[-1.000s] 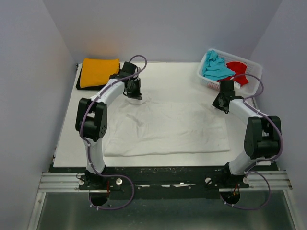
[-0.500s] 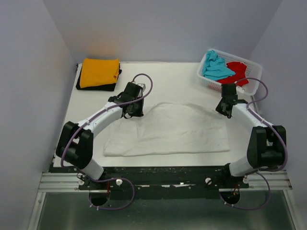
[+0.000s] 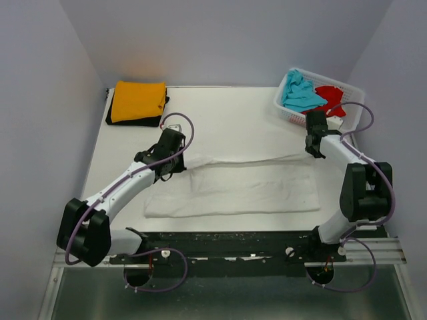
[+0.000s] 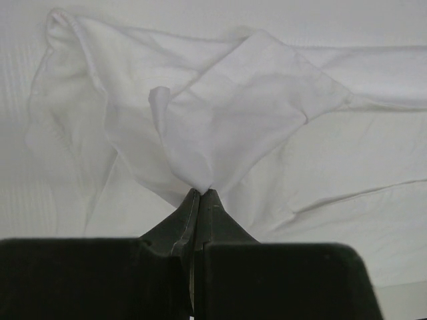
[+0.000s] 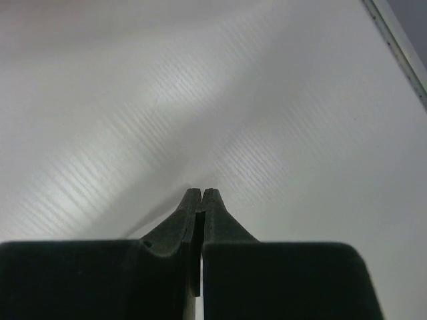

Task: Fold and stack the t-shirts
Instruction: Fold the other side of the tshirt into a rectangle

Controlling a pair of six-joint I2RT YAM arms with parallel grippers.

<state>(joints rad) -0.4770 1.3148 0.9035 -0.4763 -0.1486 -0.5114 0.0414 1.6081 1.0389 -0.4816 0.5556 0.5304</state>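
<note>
The white t-shirt [image 3: 253,190] lies across the near half of the table as a long, low band. My left gripper [image 3: 175,164] sits at its far left corner, shut on a pinch of the white cloth [image 4: 227,113], which rises in a peak from the fingertips [image 4: 201,191]. My right gripper [image 3: 313,151] is at the shirt's far right end, shut, and its wrist view [image 5: 201,191] shows only bare table beyond the tips. The orange-yellow t-shirt [image 3: 138,100] lies folded on the black one [image 3: 133,122] at the back left. Turquoise [image 3: 300,93] and red [image 3: 331,99] shirts sit crumpled in the basket.
The white lattice basket [image 3: 285,112] stands at the back right corner, just behind my right gripper. Grey walls close in the table on the left, right and back. The black mounting rail [image 3: 233,243] runs along the near edge.
My left gripper has drawn the shirt's far left edge toward the near side, and the cloth has gone from a wide spread to a narrower band. The right gripper has moved a little to the right and nearer.
</note>
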